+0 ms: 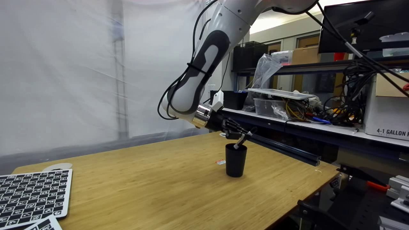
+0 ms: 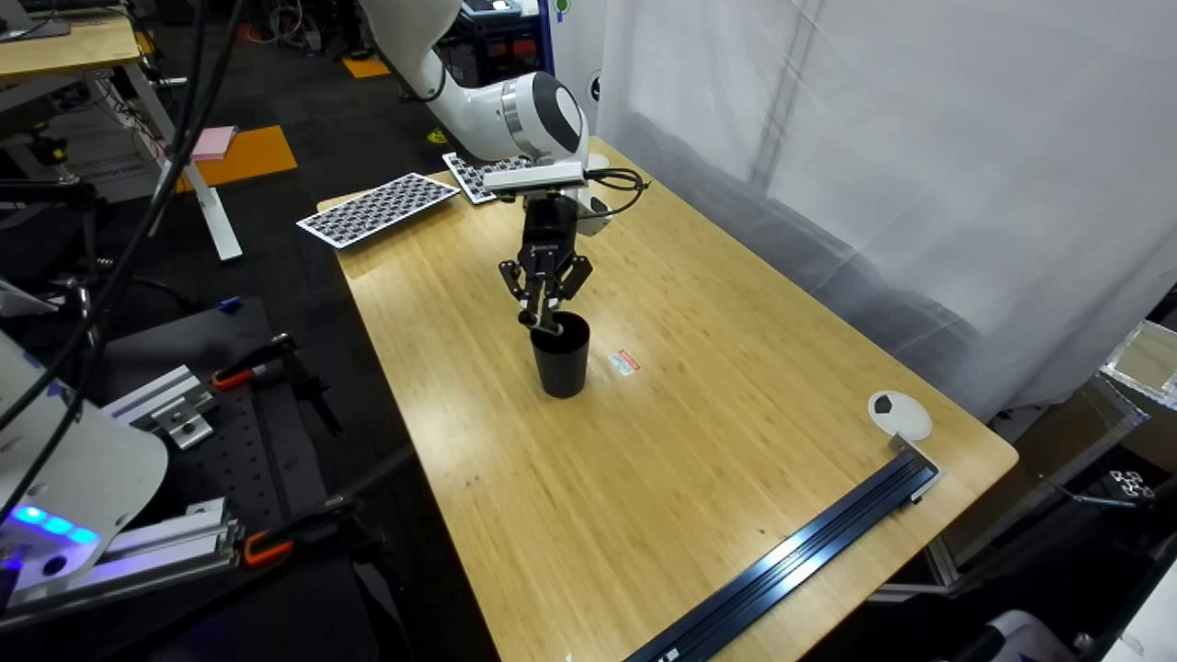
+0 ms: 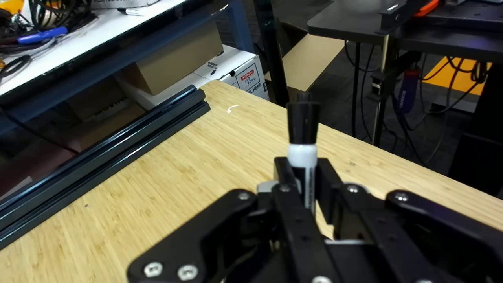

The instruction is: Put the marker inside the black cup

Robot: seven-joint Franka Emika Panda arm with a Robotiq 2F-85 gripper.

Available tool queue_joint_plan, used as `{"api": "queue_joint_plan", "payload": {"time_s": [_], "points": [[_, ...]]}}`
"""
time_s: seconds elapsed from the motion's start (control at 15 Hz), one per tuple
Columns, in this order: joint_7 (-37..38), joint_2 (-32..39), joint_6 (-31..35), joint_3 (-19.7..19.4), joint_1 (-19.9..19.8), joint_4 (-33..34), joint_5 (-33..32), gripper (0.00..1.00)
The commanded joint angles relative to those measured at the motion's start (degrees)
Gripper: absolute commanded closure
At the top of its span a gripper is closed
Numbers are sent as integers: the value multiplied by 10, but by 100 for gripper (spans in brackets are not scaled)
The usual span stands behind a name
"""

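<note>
The black cup [image 1: 235,163] stands upright on the wooden table and also shows in an exterior view [image 2: 563,370]. My gripper [image 1: 245,136] is shut on the marker [image 1: 240,141], just above the cup's rim; the gripper also shows in an exterior view [image 2: 542,303]. The marker [image 2: 546,325] is tilted, its pale lower end at the cup's mouth; how deep it reaches I cannot tell. In the wrist view the marker [image 3: 302,155], with black cap and white collar, sits between the fingertips [image 3: 301,173]. The cup is not visible there.
A dark metal rail [image 2: 782,570] lies along the table's edge and shows in the wrist view [image 3: 118,157]. Checkered boards [image 1: 35,195] lie at another end. A small red-white sticker [image 2: 623,362] is beside the cup. A cluttered shelf [image 1: 319,127] stands behind the rail.
</note>
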Motion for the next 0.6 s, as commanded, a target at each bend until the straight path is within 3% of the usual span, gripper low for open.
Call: {"api": "queue_joint_plan", "payload": {"time_s": [0.0,0.2,0.27,0.33,0.53], "points": [[-1,14,-17,1,3,19,-20,95],[0,20,-16,2,3,20,-26,95],[3,20,-15,2,2,21,-25,56],[1,20,-14,3,2,20,-27,55],[3,21,-14,3,2,22,-27,34]]}}
